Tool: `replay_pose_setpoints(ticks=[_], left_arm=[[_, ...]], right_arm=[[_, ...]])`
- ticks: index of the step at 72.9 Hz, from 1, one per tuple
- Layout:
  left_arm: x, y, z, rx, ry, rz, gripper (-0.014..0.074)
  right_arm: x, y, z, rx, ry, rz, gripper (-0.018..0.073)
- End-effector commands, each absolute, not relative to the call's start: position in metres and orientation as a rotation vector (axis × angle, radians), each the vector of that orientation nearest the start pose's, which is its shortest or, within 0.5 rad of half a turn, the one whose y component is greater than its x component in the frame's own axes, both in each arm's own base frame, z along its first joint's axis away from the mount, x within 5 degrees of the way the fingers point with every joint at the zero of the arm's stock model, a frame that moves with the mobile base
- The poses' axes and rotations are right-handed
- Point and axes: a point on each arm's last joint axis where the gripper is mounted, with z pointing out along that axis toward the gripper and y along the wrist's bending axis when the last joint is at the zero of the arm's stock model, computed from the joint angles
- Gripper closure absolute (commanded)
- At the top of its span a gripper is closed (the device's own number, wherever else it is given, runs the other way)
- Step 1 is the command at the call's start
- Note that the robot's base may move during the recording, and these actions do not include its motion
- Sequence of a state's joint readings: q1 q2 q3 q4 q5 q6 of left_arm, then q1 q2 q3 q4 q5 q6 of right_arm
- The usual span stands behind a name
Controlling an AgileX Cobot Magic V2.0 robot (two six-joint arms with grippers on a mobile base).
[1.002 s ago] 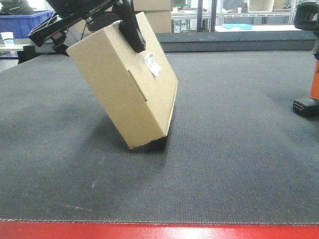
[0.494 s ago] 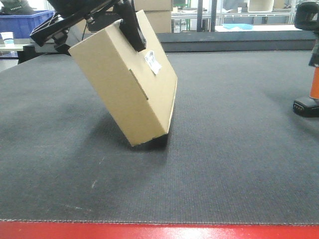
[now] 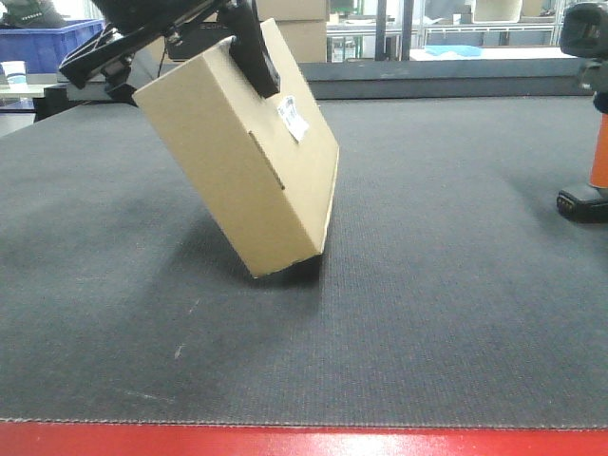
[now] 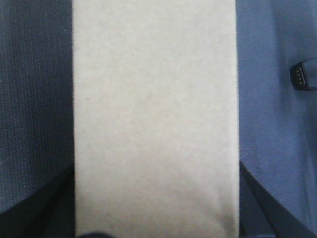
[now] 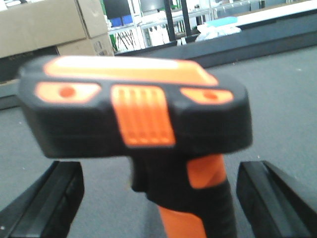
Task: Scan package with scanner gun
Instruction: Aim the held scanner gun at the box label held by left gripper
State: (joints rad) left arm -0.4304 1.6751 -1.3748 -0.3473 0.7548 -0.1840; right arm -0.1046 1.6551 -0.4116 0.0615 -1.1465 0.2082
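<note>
The package (image 3: 237, 161), a tan box with a small white label (image 3: 293, 120), hangs tilted with its lowest corner just over the dark mat (image 3: 427, 313). My left gripper (image 3: 176, 52) is shut on its upper end, one black finger lying across the label face. In the left wrist view the package (image 4: 156, 99) fills the middle between both fingers of that gripper (image 4: 157, 166). The scanner gun (image 3: 594, 161) stands upright at the far right edge. The scanner gun (image 5: 133, 114) sits between the fingers of my right gripper (image 5: 158, 171), which is open with mat visible on both sides of the orange handle.
Larger cardboard boxes (image 3: 294, 28) and a blue bin (image 3: 47, 43) stand behind the mat's raised back ledge (image 3: 456, 81). A red strip (image 3: 304, 442) marks the table's front edge. The scanner's black foot (image 4: 302, 77) shows right of the package from the left wrist.
The package has stayed almost still in my left gripper. The scanner gun stays at the right edge.
</note>
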Motion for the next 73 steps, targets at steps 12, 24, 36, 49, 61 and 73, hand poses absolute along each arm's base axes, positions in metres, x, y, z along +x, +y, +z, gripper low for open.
replay_pose_setpoints(ticks=[12,24,36,49,61,73], left_arm=[[0.328,-0.176,0.299,0.086,2.571,-0.654,0.0707],[0.328,-0.176,0.299,0.085,2.569,-0.654,0.0707],[0.329,-0.176,0.300,0.083,2.561,-0.655,0.0707],[0.329,-0.176,0.300,0.079,2.550,-0.656,0.0707],[0.329,-0.176,0.300,0.079,2.550,-0.656,0.0707],[0.329,-0.176,0.300,0.079,2.550,-0.656,0.0707]], right_arm=[[0.276,-0.038,0.175,0.318,1.520,0.043,0.0030],[0.277,-0.045,0.164,0.341,1.549,0.020,0.0030],[0.278,-0.044,0.163,0.301,1.558,0.037,0.0030],[0.292,-0.044,0.171,0.275,1.517,0.046,0.0030],[0.303,-0.045,0.175,0.270,1.524,0.048,0.0030],[0.305,-0.046,0.175,0.270,1.520,0.048,0.0030]])
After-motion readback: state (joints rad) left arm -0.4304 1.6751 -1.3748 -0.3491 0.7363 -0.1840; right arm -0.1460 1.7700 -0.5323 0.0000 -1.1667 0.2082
